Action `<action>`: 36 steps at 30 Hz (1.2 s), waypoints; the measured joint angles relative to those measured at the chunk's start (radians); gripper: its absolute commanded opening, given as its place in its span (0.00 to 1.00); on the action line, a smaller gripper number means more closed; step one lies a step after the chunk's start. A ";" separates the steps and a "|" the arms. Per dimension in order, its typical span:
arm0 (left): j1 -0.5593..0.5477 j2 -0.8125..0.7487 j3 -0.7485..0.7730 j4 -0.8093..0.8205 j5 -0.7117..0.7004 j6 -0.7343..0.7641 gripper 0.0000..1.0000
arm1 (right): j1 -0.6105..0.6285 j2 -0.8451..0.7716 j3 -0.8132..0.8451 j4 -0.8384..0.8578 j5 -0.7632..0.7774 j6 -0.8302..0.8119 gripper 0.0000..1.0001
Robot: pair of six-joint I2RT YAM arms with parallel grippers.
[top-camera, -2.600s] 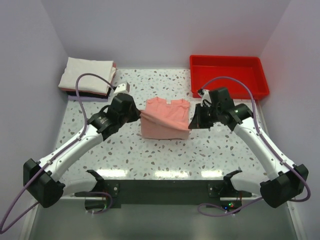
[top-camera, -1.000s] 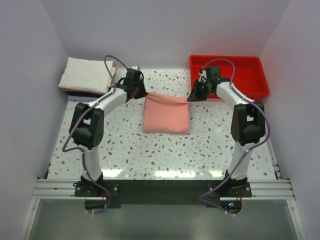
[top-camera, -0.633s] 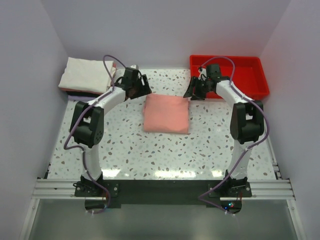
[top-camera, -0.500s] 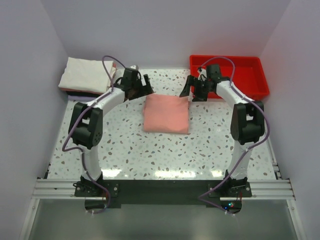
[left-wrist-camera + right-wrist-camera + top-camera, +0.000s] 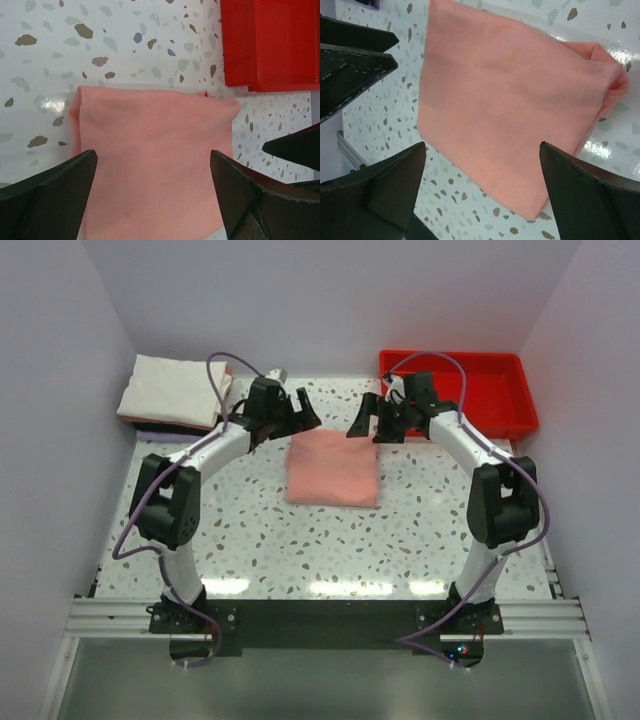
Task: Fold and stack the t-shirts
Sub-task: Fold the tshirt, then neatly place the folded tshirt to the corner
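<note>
A salmon-pink t-shirt (image 5: 333, 468) lies folded in a flat rectangle on the speckled table (image 5: 250, 530). My left gripper (image 5: 303, 407) hovers open just beyond its far left corner. My right gripper (image 5: 361, 416) hovers open just beyond its far right corner. Neither holds anything. In the left wrist view the pink t-shirt (image 5: 155, 145) fills the gap under the open left gripper (image 5: 153, 152). The right wrist view shows the same t-shirt (image 5: 510, 105) below the open right gripper (image 5: 482, 145). A stack of folded t-shirts (image 5: 175, 390), cream on top with a dark one beneath, rests at the far left.
A red plastic tray (image 5: 500, 368) stands at the far right corner, also seen as the red tray (image 5: 270, 45) from the left wrist. Lilac walls close in the table on three sides. The arm bases sit on the black rail at the near edge.
Both grippers were shut on the pink t-shirt's far corners a second ago. They have opened, let go and drawn slightly towards each other above its far edge. The shirt lies flat.
</note>
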State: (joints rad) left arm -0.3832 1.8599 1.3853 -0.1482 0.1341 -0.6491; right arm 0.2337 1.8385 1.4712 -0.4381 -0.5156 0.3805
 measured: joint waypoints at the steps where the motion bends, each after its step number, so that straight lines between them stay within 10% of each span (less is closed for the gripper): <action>1: -0.004 0.008 0.000 0.012 0.003 -0.003 1.00 | 0.011 0.008 0.000 0.010 0.010 0.000 0.99; 22: -0.006 0.268 0.100 0.061 -0.026 -0.022 1.00 | 0.053 0.331 0.203 0.050 0.182 -0.027 0.99; 36: -0.006 0.119 -0.154 0.169 -0.043 -0.037 1.00 | 0.146 0.204 -0.087 0.270 0.280 -0.039 0.99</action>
State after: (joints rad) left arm -0.3893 1.9793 1.2316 0.0212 0.0910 -0.6865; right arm 0.3794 2.0430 1.3838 -0.1677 -0.2356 0.3412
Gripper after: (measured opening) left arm 0.997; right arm 0.986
